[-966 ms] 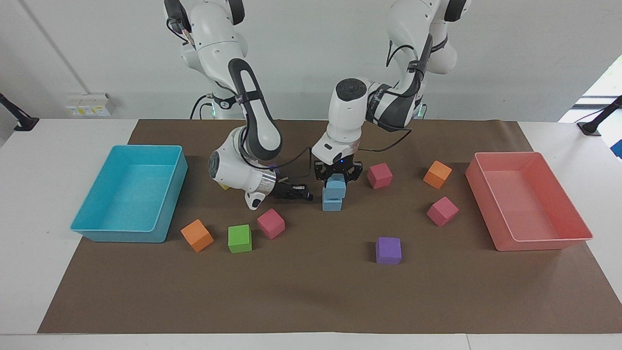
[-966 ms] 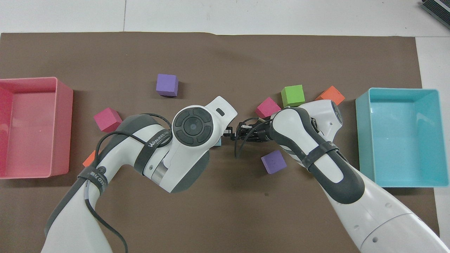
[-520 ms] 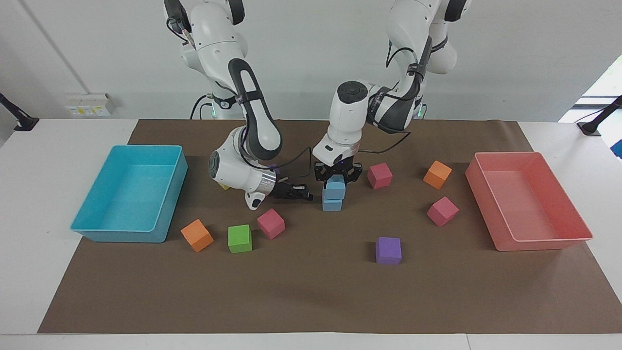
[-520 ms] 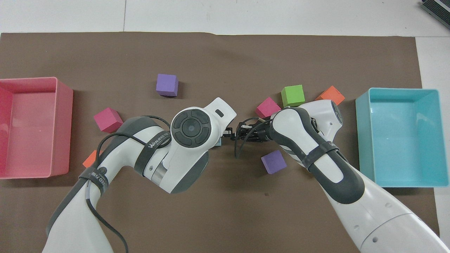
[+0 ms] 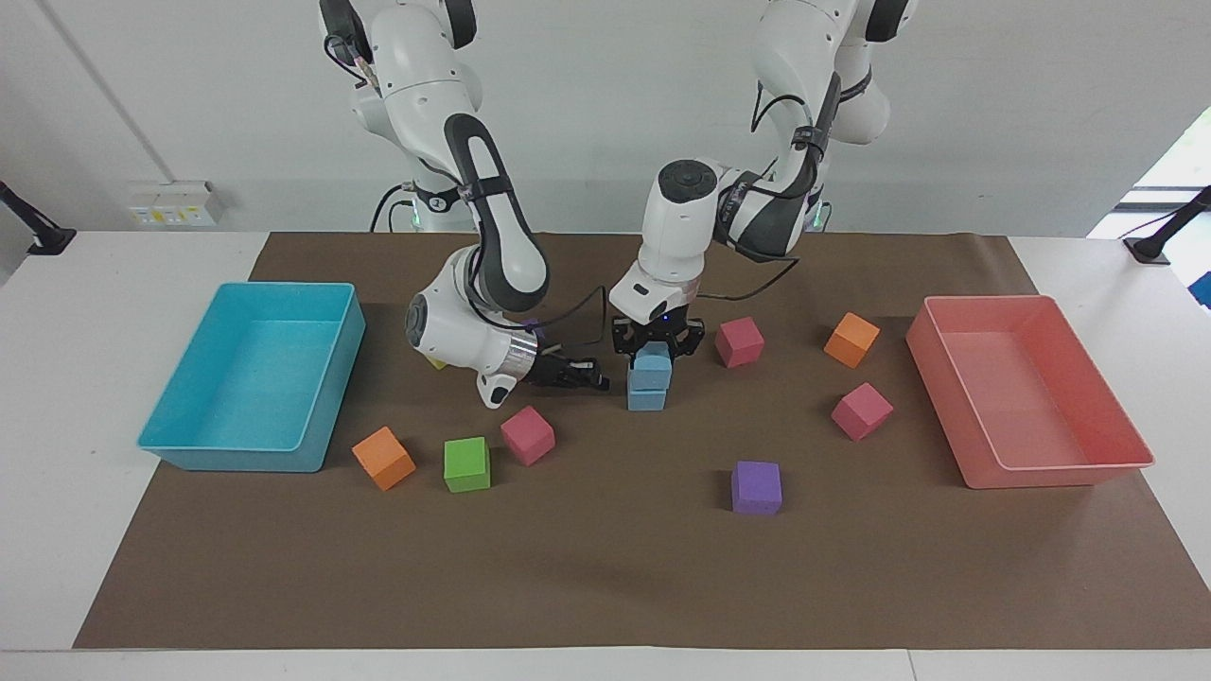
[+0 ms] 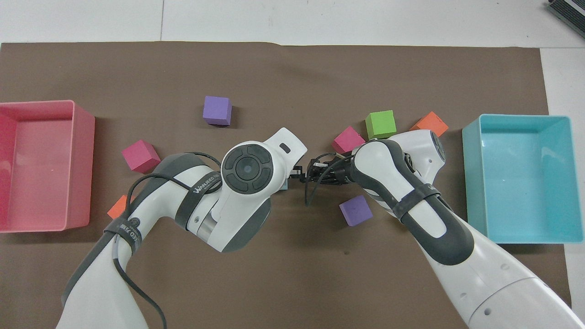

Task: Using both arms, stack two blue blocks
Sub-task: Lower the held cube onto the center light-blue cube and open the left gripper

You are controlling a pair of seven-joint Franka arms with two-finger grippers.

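L gripper (image 5: 654, 348) is clamped on upper blue block (image 5: 651, 366), seated on lower blue block (image 5: 647, 397) mid-mat w/ edges roughly lined up so it rests flat, while R gripper (image 5: 594, 375), fingertips shut & empty, sits low just beside the stack, prob to steady it

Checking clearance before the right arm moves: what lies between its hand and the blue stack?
Nothing: in the facing view only bare brown mat separates the right hand from the lower blue block.
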